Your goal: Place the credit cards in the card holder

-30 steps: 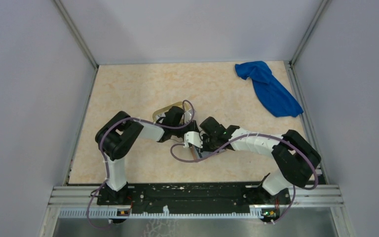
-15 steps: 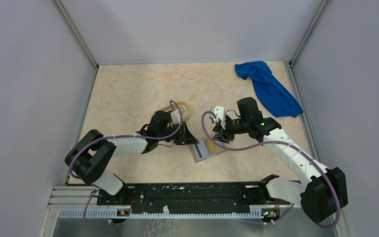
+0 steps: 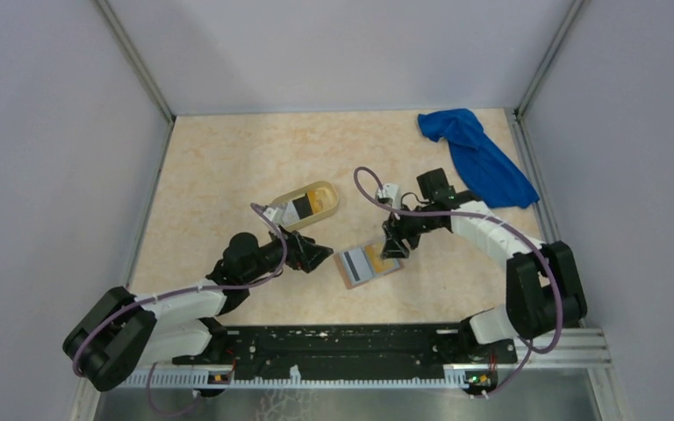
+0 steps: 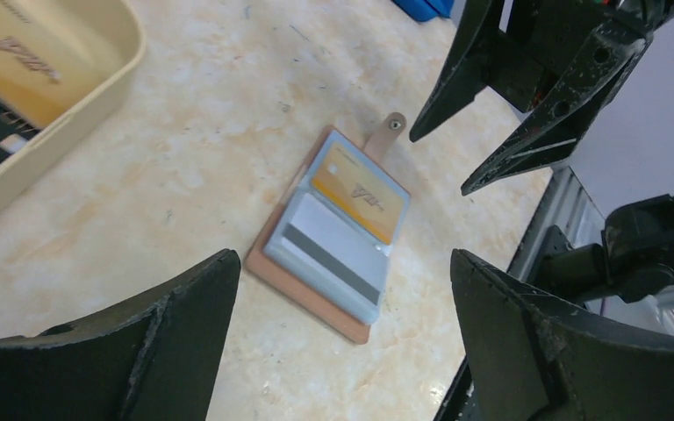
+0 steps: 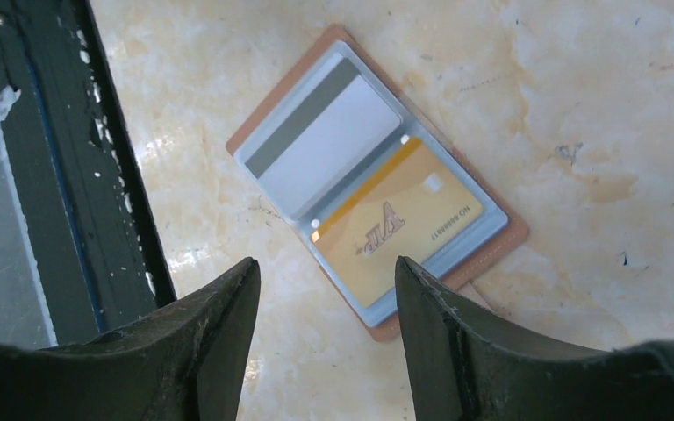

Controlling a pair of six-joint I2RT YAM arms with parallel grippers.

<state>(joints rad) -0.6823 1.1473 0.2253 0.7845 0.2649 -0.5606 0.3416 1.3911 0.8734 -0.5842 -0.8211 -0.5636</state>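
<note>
Card holder corner beneath right hand; tray half out of frame.

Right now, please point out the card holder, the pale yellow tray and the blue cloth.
card holder [image 5: 360, 177], right wrist view, middle fold between its two pockets.
pale yellow tray [image 4: 70, 123], left wrist view, its outer wall.
blue cloth [image 3: 483, 162], top external view, middle of the cloth.

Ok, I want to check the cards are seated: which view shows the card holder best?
Right wrist: the open card holder lies flat mid-frame, large, white card and yellow card clear in its slots. Left wrist shows it smaller and slanted; the top view only tiny.
</note>
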